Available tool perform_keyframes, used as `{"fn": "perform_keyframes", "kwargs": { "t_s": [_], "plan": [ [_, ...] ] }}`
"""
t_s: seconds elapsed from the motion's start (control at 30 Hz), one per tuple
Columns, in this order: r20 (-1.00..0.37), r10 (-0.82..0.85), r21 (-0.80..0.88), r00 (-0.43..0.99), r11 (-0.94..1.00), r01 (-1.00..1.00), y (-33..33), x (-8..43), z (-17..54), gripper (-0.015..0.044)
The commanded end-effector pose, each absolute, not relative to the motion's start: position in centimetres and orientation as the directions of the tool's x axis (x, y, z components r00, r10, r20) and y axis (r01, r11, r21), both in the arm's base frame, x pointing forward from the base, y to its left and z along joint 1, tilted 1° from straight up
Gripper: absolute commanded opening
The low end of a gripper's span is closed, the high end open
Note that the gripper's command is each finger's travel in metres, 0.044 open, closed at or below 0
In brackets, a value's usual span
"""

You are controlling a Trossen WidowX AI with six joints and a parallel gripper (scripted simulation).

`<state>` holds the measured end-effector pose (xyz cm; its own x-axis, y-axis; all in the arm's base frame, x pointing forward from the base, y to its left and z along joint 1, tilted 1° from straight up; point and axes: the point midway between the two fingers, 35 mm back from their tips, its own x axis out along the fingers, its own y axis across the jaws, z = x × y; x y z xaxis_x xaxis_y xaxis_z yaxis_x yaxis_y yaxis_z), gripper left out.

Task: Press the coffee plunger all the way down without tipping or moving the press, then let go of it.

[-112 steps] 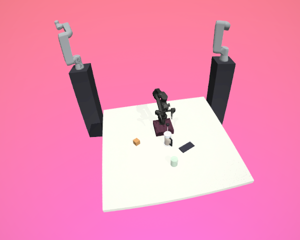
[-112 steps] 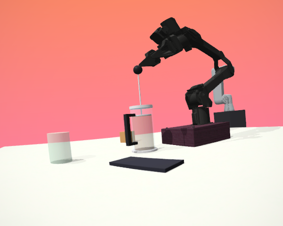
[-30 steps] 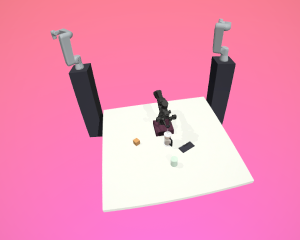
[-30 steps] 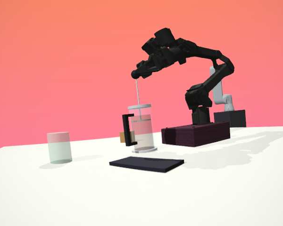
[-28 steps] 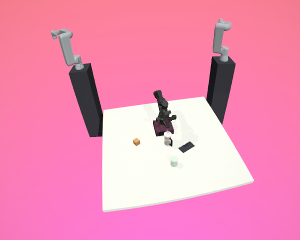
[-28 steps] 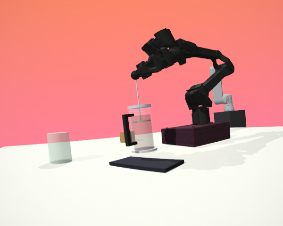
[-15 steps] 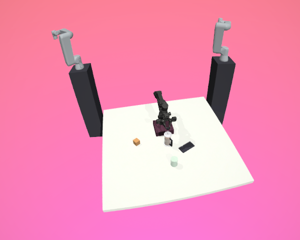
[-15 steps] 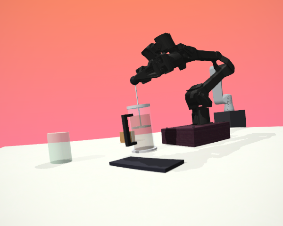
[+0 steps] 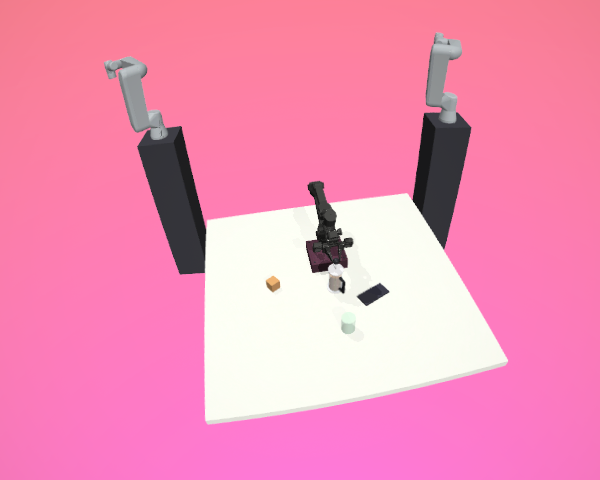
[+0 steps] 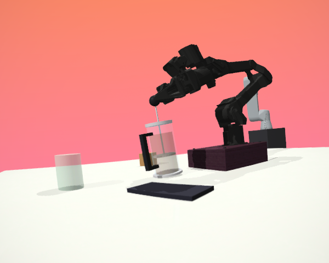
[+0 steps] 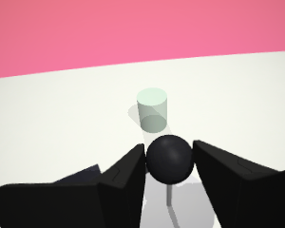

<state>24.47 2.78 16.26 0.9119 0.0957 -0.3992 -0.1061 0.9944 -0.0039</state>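
My gripper [image 9: 336, 259] [image 10: 154, 100] [image 11: 168, 148] is shut on the black ball knob [image 10: 153, 101] [image 11: 170, 161] of the plunger, one finger on each side. The coffee press [image 9: 334, 282] [image 10: 167, 166] [image 11: 157, 204] has a clear body, a grey lid [image 10: 164, 122] and a black handle [image 9: 341, 284] [image 10: 145, 153]. In the exterior view the press leans left, away from the arm, and the right side of its base looks slightly raised. A short length of the thin rod [image 10: 157, 113] [image 11: 169, 195] shows above the lid. The plunger disc [image 10: 164, 155] is below the middle of the body.
A pale green cylinder [image 9: 348, 323] [image 10: 69, 175] [image 11: 152, 111] stands beyond the press. A dark flat slab [image 9: 373, 294] [image 10: 170, 190] [image 11: 83, 175] lies on the handle side. An orange cube [image 9: 273, 283] [image 10: 142, 159] is on the other side. The arm stands on a dark purple block [image 10: 244, 158].
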Motion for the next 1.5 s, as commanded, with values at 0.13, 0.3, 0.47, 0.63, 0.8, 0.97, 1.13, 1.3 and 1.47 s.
{"fn": "perform_keyframes", "kwargs": {
  "t_s": [0.13, 0.3, 0.47, 0.63, 0.8, 0.97, 1.13, 1.3, 1.47],
  "plan": [
    [-0.474, 0.093, -0.010, 0.876, 0.994, -0.111, 2.8, 24.6, 13.3, 0.0125],
    [-0.474, 0.093, -0.010, 0.876, 0.994, -0.111, 2.8, 25.0, 13.4, 0.0125],
    [-0.474, 0.093, -0.010, 0.876, 0.994, -0.111, 2.8, 25.3, 13.5, 0.0125],
    [-0.473, 0.093, -0.010, 0.876, 0.994, -0.111, 2.8, 25.6, 13.5, 0.0125],
    [-0.473, 0.093, -0.010, 0.876, 0.994, -0.111, 2.9, 25.7, 13.6, 0.0125],
    [-0.473, 0.093, -0.010, 0.876, 0.994, -0.111, 2.9, 25.9, 13.6, 0.0125],
    [-0.473, 0.093, -0.010, 0.876, 0.994, -0.111, 2.9, 26.0, 13.6, 0.0125],
    [-0.473, 0.093, -0.010, 0.876, 0.994, -0.111, 2.9, 26.1, 13.7, 0.0125],
    [-0.473, 0.093, -0.010, 0.876, 0.994, -0.111, 2.9, 26.2, 13.7, 0.0125]
  ]
}}
